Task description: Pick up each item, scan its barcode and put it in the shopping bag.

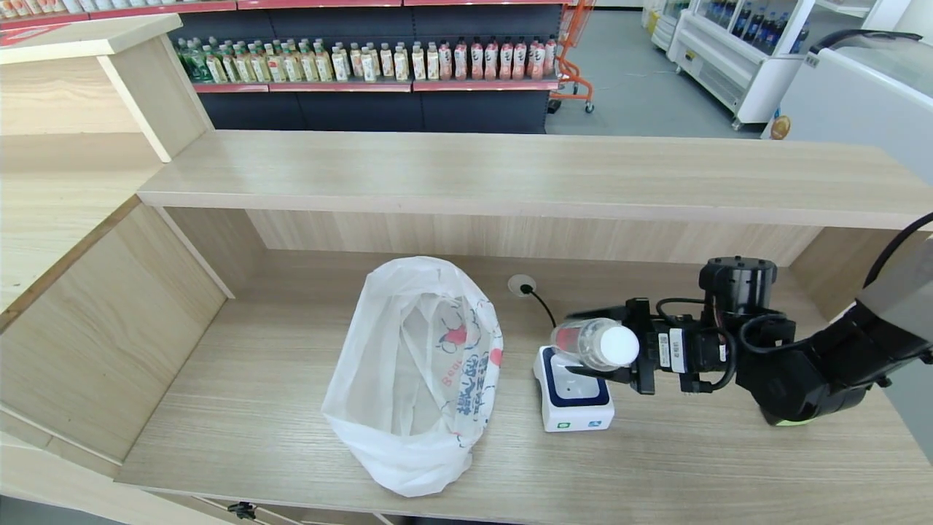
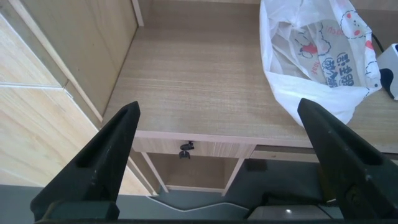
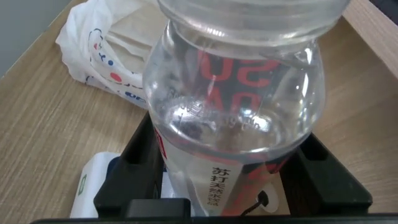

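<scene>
Pale wood-grain laminate covers the checkout counter (image 1: 255, 408), which has a raised ledge along its far side and a side wall on the left. A white plastic shopping bag (image 1: 415, 379) with red and dark cartoon print stands near the middle of the counter. Its mouth is pulled open upward, and through it show folds of its own thin film. I cannot tell whether anything lies at the bottom. In the left wrist view the same bag (image 2: 317, 56) sits back from the counter's near edge.

Just right of the bag is a barcode scanner (image 1: 576, 408), a white block with a dark blue top face. A black cable (image 1: 543, 306) runs from it to a round grommet (image 1: 522, 284) by the far wall.

The right gripper (image 1: 592, 345) is clamped around a clear plastic bottle (image 1: 609, 344) with a white cap, holding it on its side directly above the scanner, cap tilted up toward the right. From the right wrist the bottle (image 3: 239, 112) has a red label and what looks like clear liquid inside, the black fingers (image 3: 140, 158) pressing its flanks, and the scanner (image 3: 93, 186) and bag (image 3: 106, 50) lie below and beyond it.

The left gripper (image 2: 219, 109) hangs off the counter's near-left edge with its jaws spread wide and nothing between them.

Far behind the ledge, a store shelf (image 1: 364, 62) carries a row of drink bottles, and a glass-fronted cooler (image 1: 743, 44) stands at far right.
</scene>
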Available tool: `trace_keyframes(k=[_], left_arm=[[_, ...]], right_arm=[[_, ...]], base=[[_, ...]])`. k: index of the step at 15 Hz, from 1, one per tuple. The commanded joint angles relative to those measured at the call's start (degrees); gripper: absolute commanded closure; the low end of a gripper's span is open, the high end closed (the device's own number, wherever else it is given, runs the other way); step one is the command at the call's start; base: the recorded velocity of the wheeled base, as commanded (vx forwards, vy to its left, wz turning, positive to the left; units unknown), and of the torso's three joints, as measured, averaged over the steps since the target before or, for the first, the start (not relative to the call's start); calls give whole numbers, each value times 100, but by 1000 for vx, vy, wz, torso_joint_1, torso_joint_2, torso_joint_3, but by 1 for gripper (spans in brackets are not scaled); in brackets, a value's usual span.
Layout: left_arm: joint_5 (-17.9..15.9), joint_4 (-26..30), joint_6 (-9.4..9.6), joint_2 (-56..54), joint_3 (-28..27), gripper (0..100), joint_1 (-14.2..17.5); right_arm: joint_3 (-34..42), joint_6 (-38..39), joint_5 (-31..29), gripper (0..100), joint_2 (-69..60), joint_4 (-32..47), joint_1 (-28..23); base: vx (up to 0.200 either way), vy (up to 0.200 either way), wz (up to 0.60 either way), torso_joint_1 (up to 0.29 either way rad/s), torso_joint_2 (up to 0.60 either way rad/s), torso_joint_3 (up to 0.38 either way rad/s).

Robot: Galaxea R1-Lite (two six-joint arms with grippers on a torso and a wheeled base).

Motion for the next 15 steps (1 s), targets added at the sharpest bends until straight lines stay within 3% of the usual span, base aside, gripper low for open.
trace_keyframes(k=[1, 15], left_arm=[[-2, -2, -3, 6, 0, 0, 3], [-2, -2, -3, 6, 0, 0, -6]], right_arm=[[-16, -100, 4, 100, 22, 110, -45], [-464, -320, 4, 100, 313, 347, -107]], base=[[0, 0, 0, 0, 0, 0], [0, 0, 0, 0, 0, 0]])
